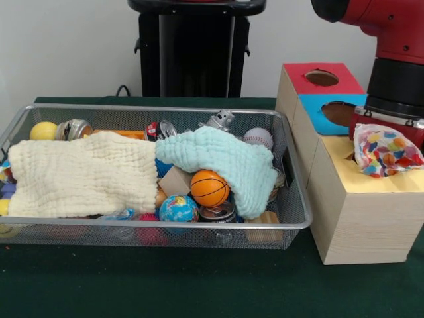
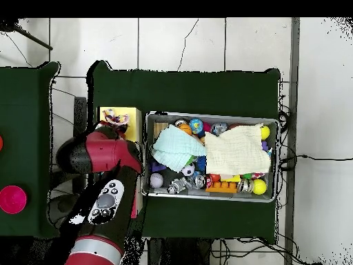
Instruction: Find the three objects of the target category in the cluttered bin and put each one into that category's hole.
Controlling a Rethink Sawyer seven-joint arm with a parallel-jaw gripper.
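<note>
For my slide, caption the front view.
Sawyer arm holds a multicoloured bag over the box's yellow section beside the cluttered wire bin.

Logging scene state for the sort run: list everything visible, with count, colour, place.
Wire bin: 1, silver mesh, on green table cloth.
Cream cloth: 1, over the bin's left part in front view.
Mint cloth: 1, draped over the bin's right part.
Basketball: 1, orange, under mint cloth's edge.
Globe ball: 1, blue-green, front of bin.
Baseball: 1, white, back right.
Yellow balls: 2, back left and front left corners.
Sorting box: 1, wooden; red, blue, yellow tops; right of bin.
Speckled bag: 1, multicolour, over yellow section.
Arm: 1, red and black, above box; gripper hidden behind bag.
</note>
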